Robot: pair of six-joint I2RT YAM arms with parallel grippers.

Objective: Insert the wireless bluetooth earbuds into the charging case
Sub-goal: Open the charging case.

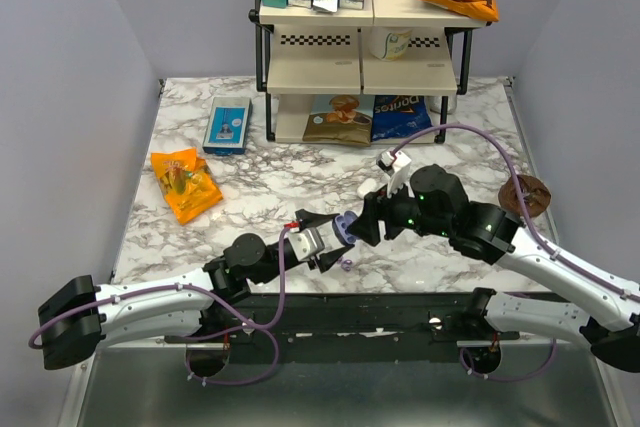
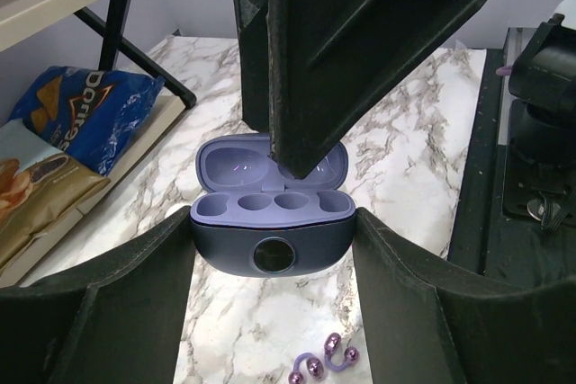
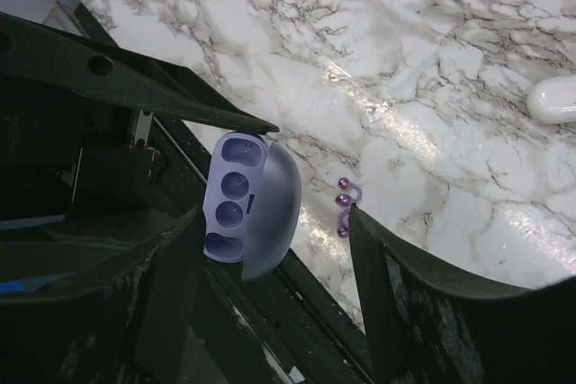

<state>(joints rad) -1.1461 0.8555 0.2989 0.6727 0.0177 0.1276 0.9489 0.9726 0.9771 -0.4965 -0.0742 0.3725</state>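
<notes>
The charging case (image 2: 272, 245) is lavender-blue, its lid open and its paler wells facing up. My left gripper (image 2: 272, 222) is shut on its two sides and holds it well above the marble, seen in the top view at the charging case (image 1: 345, 227). The wireless bluetooth earbuds (image 2: 322, 363) lie close together on the marble well below and in front of the case, also visible as earbuds (image 3: 346, 207) and earbuds (image 1: 347, 264). My right gripper (image 3: 274, 213) is open and straddles the case's lid side. One of its fingers (image 2: 301, 155) points down at the open lid. Its other fingertip (image 3: 355, 215) is high above the marble.
A white oval case (image 3: 553, 96) lies on the marble beyond the earbuds. A shelf rack (image 1: 360, 67) with snack bags, among them a blue Doritos bag (image 1: 400, 117), stands at the back. An orange snack bag (image 1: 185, 185), a blue box (image 1: 228, 125) and a brown disc (image 1: 525, 194) lie around.
</notes>
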